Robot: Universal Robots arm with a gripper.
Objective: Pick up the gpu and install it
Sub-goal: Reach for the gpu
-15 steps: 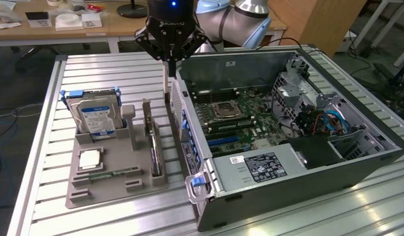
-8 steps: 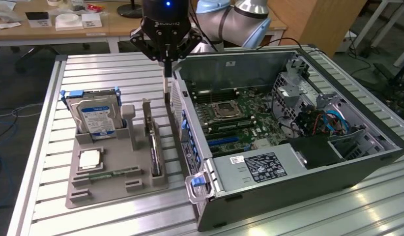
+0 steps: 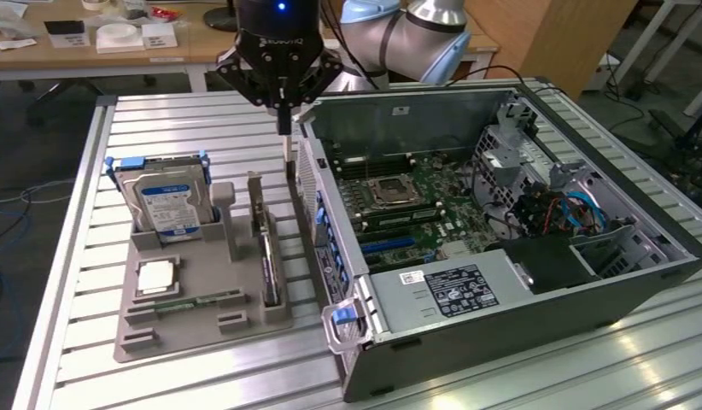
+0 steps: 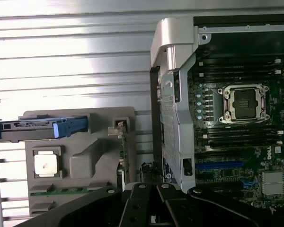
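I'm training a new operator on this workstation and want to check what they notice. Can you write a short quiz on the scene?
1. True or false: the gpu is already seated on the motherboard.
2. Which item stands upright in the grey tray, on the exterior view's left of the gpu? A) a fan B) the hard drive C) a keyboard
3. Is the pincer open or shut, and does it hold anything?

Key: 1 false, it stands on edge in the tray; 2 B; 3 shut, holding nothing.
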